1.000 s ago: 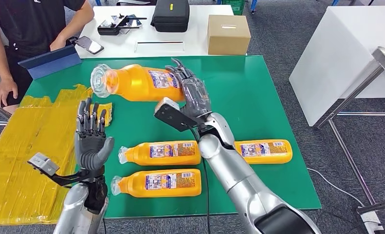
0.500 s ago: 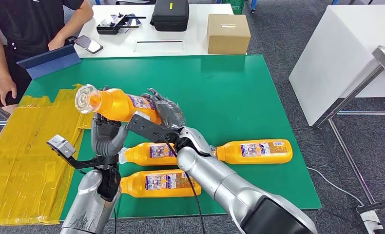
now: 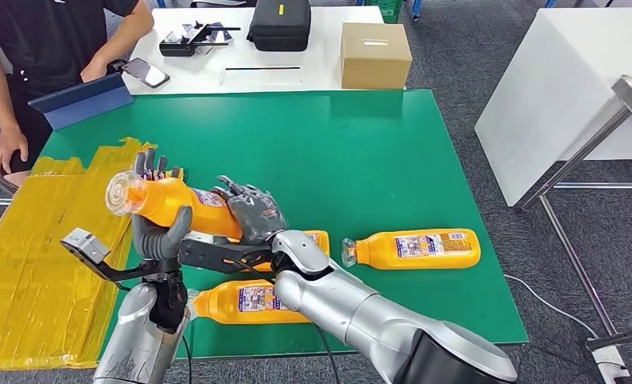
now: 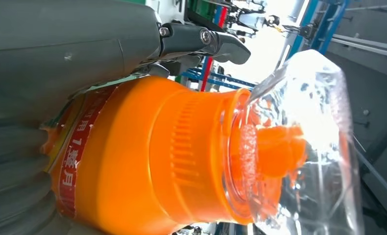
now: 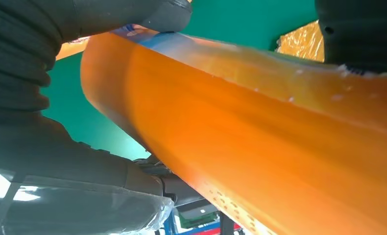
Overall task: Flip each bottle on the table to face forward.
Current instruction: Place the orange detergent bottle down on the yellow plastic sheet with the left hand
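Observation:
An orange bottle [image 3: 181,206] with a clear cap [image 3: 123,192] hangs tilted above the green mat's [image 3: 393,160] left side. My left hand [image 3: 159,234] is open around it near the neck, thumb in front and fingers behind. My right hand [image 3: 254,213] grips its base end. The left wrist view shows the bottle's neck [image 4: 157,161] against my left hand [image 4: 59,49]. The right wrist view has the bottle's body [image 5: 260,127] lying across my right hand [image 5: 44,147]. Three more orange bottles lie flat: right [image 3: 415,249], front [image 3: 249,302], and one [image 3: 319,238] mostly hidden behind my right arm.
Crumpled yellow sheeting [image 3: 33,240] covers the mat's left edge. A person [image 3: 49,40] sits at the far left by a tablet [image 3: 81,100]. A cardboard box [image 3: 374,56] and black case [image 3: 279,24] sit on the white table behind. Another white table [image 3: 553,88] stands right.
My right hand carried the bottle from the mat's far middle toward the near left. My left hand stayed open and is now around its neck end.

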Available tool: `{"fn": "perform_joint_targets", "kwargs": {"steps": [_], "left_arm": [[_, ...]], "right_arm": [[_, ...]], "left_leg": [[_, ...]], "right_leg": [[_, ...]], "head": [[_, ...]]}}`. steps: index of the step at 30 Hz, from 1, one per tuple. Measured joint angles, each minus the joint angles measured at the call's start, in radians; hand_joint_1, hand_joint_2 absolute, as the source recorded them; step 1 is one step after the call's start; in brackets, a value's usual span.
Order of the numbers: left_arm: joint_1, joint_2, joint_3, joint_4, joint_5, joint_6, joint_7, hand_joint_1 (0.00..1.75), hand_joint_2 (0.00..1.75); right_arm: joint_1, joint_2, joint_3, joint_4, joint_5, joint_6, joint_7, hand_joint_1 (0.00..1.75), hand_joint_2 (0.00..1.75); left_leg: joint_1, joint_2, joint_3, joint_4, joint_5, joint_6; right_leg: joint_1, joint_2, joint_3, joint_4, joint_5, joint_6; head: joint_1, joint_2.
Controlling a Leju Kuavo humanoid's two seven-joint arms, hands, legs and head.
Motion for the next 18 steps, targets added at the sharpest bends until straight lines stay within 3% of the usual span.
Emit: {"fn": "perform_joint_targets", "kwargs": {"steps": [4,5,18], "left_arm": [[0.007,0.0,0.011,-0.004,0.0,0.0,0.003,1.68,1.75],[0.009,0.0,0.012,-0.006,0.0,-0.001,0.003,1.75,1.75],[0.02,0.0,0.028,-0.034,-0.003,-0.004,0.008,1.75,1.75]], "right_arm": [[-0.001,0.0,0.016,-0.002,0.009,0.0,0.002,1.75,1.75],[-0.001,0.0,0.016,-0.002,0.011,0.0,0.002,1.75,1.75],[-0.002,0.0,0.016,-0.002,0.021,0.007,-0.016,1.75,1.75]], "left_leg": [[0.0,0.0,0.0,0.0,0.0,0.0],[0.0,0.0,0.0,0.0,0.0,0.0],[0.0,0.0,0.0,0.0,0.0,0.0]], "right_leg": [[0.0,0.0,0.0,0.0,0.0,0.0],[0.0,0.0,0.0,0.0,0.0,0.0],[0.0,0.0,-0.001,0.0,0.0,0.0]], "head": [[0.0,0.0],[0.0,0.0],[0.0,0.0]]}}
